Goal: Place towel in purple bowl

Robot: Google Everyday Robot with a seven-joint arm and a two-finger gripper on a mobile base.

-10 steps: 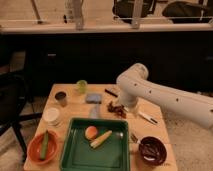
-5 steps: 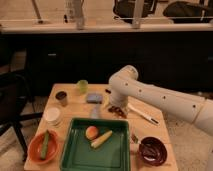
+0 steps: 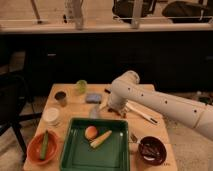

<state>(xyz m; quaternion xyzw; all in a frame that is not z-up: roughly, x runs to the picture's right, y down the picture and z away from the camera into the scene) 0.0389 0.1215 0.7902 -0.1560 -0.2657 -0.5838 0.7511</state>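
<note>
Camera view showed the gripper (image 3: 116, 108) low over the wooden table (image 3: 75, 107), at the end of the white arm (image 3: 160, 102), which reached in from the side. From where I stood its fingers looked spread and nothing was between them.

The towel (image 3: 95, 113) lay on the table just beside the gripper, on the side away from the arm and a little nearer to me, not touching it. Behind the towel was a flat blue pad (image 3: 93, 97), and directly in front of it was the back rim of the green tray (image 3: 120, 150). The purple bowl (image 3: 161, 152) stood well apart from the gripper, on the arm's side, at the near corner of the table.

I judged the towel to be light, soft and limp. It would fold and hang when lifted, and it should not slip or break. The safest place to take hold seemed to be the raised middle of the crumple, from straight above, because a thin edge could slide out of the fingers. The pad was close, so the fingers should not catch it too.

Compared with a second earlier, the arm had moved toward the towel's side and come lower. The towel, the pad and the bowl had not moved.
</note>
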